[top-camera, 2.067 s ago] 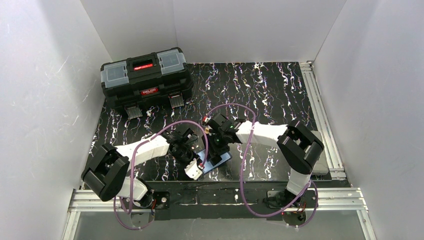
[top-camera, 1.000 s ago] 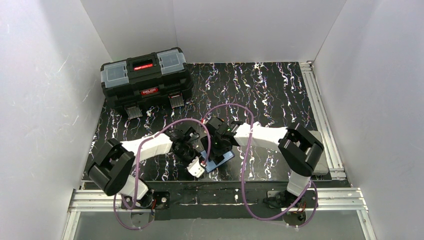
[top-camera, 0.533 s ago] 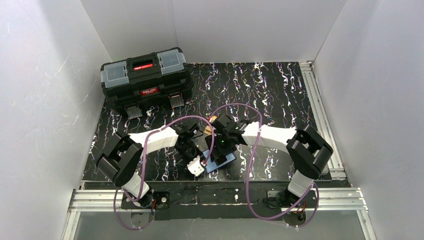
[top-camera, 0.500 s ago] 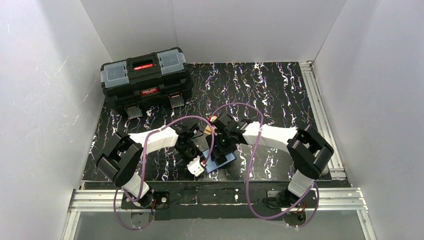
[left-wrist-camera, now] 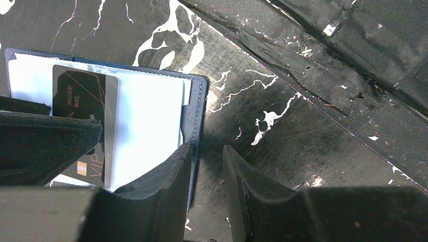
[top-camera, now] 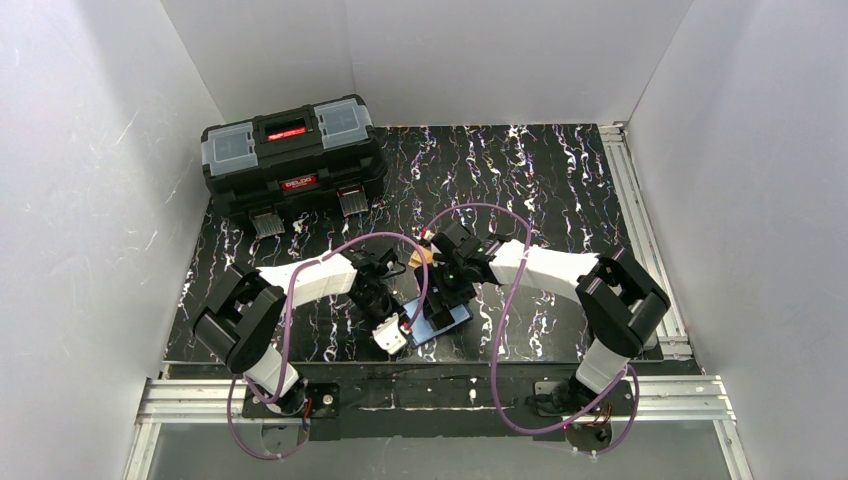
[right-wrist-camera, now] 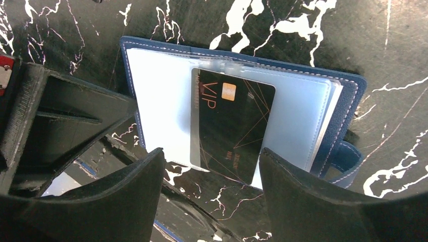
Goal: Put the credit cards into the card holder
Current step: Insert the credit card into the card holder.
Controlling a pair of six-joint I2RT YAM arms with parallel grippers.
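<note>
The card holder lies open near the table's front edge: navy cover, light blue inside, clear pockets. One credit card, dark with a silver band, a gold chip and "VIP", sits partly in a clear pocket, its lower end still over the holder. My right gripper stands open just in front of that end, a finger on either side, touching nothing. My left gripper is narrowly open. Its left finger rests on the card holder's navy edge, with bare table between the jaws. The same credit card shows there.
A big black toolbox stands shut at the back left. Metal rails run along the front edge and the right side. White walls close in the table. The holder's snap tab sticks out on one side.
My right gripper's jaws have widened and its wrist has drawn slightly back and right. The left arm's elbow has swung right, while its gripper stays at the holder's edge.
</note>
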